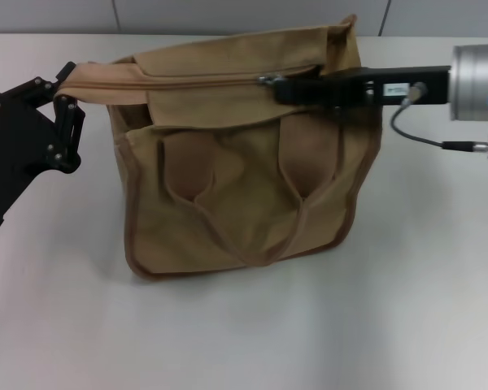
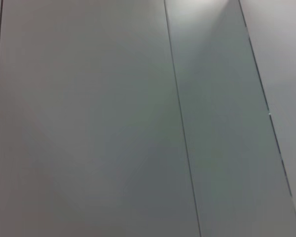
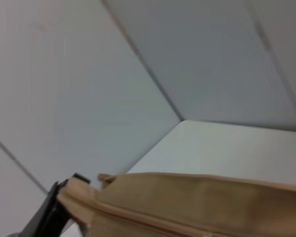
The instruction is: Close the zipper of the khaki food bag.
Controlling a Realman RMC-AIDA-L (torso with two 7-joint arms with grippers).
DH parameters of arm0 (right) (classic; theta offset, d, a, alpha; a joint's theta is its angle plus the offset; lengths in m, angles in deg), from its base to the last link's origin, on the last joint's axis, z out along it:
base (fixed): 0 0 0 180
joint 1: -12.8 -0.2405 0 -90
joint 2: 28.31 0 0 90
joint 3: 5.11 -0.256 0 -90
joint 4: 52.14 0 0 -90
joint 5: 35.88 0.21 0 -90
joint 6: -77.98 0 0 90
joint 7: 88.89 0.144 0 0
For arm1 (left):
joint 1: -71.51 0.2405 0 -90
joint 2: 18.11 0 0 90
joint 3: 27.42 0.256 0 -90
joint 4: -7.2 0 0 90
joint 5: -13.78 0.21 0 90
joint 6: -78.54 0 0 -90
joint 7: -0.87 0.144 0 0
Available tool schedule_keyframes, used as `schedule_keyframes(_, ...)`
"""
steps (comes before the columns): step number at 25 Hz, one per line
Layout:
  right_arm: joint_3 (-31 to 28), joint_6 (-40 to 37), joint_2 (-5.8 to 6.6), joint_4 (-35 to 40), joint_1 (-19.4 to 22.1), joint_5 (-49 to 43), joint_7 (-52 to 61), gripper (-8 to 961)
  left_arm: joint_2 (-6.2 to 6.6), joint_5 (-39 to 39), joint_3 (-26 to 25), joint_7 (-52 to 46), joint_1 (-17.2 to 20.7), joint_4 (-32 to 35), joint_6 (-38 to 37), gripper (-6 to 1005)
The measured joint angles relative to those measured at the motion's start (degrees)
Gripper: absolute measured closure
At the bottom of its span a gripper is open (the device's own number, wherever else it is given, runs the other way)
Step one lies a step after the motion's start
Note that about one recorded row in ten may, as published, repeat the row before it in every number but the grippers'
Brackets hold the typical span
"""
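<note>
Head camera high, facing down over the khaki food bag (image 1: 244, 162); right wrist camera close along its top; left wrist wallward.

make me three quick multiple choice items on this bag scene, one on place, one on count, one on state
1. Where is the right end effector?
A. at the zipper pull on the bag's top
B. on the table in front
C. inside a handle loop

2. How many handles show on the khaki food bag?
A. one
B. two
C. four

3. The left end effector is
A. parked away from the bag
B. shut on the zipper tape's end
C. under the bag

Key: A, it meets the zipper there; A, one front loop; B, tape sits between its fingers.
</note>
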Motion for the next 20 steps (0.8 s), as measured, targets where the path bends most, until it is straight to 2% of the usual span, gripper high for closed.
schedule_keyframes(9, -6.2, 0.1, -0.12, 2.6, 5.9, -0.3, -3.6, 909, -0.01, 0.0, -1.2, -0.2, -0.6, -0.1, 2.5, 978)
schedule_keyframes(12, -7.3, -0.3, -0.14, 2.7, 6.6, -0.1, -4.3, 894, -0.02, 0.1, -1.4, -0.7, -1.1, -0.1, 3.6, 960)
schedule_keyframes(20, -9.4, -4.0, 0.23, 0.3, 6.7, 4.1, -8.9, 855, 0.29, 0.2, -1.4, -12.8, -0.8, 2.1, 5.2, 914)
